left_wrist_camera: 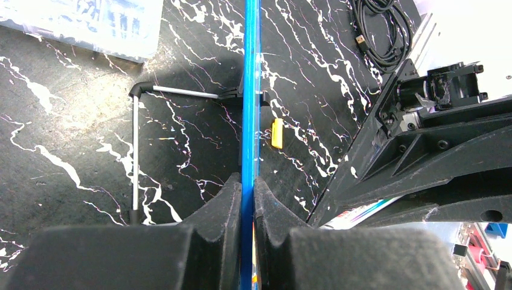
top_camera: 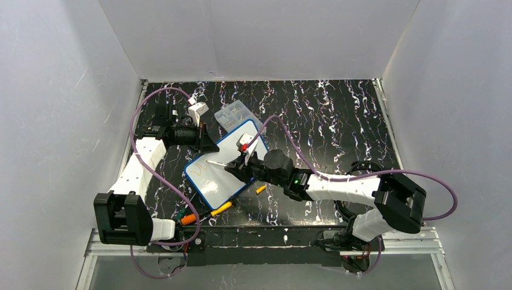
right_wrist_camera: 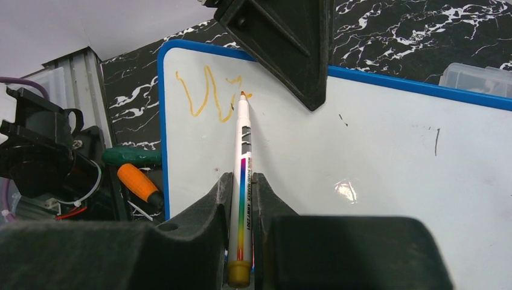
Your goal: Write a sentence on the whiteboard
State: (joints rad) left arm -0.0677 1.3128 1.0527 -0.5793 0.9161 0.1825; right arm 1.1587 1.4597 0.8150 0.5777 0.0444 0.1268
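Hold on whiteboard (top_camera: 218, 182): left pincer (left_wrist_camera: 247, 181) pinches its eleven o'clock rim, we judge for steadiness. Opposite, right pincer (right_wrist_camera: 241, 179) clamps marker (right_wrist_camera: 243, 140), tip on sentence (right_wrist_camera: 204, 96).

Orange sentence (top_camera: 204, 171) too small, perhaps illegible, from above.

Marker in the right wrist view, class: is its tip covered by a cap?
No, the marker shows a bare orange tip beside the orange writing on the whiteboard.
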